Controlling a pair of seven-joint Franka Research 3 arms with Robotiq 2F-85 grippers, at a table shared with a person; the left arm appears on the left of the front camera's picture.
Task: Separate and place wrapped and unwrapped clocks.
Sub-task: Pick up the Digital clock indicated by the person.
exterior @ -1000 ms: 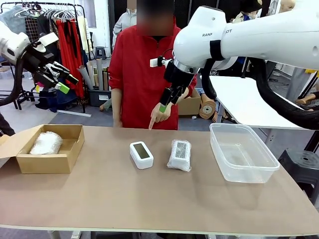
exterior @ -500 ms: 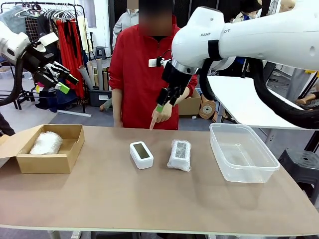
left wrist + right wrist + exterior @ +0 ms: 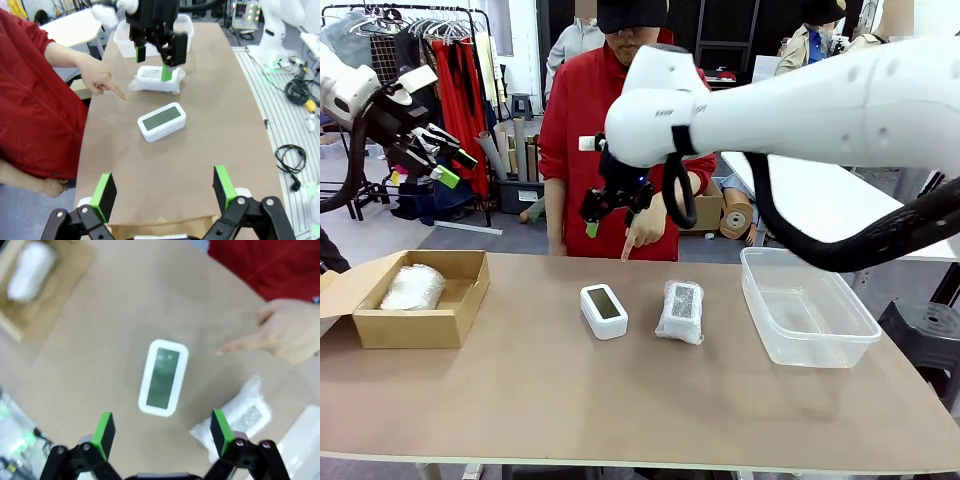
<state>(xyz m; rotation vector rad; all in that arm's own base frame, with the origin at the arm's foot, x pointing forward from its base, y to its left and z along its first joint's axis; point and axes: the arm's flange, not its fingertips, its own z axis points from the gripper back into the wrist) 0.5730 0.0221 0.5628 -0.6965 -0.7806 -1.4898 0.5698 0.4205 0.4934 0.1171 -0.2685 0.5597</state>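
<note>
the brown table (image 3: 570, 400) is carrying everything. the right arm (image 3: 800, 100), its lettering too small to read, is holding the right gripper (image 3: 162, 427) wide-fingered above the bare clock (image 3: 604, 310). a clear tub (image 3: 820, 350) is sitting well right of that clock. a cardboard box (image 3: 410, 328) well left is holding the boxed wrapped clock (image 3: 412, 287). the loose wrapped clock (image 3: 681, 311) is lying just right. a person's hand (image 3: 645, 228) is pointing down behind. the left gripper (image 3: 165, 192) is gaping empty.
</note>
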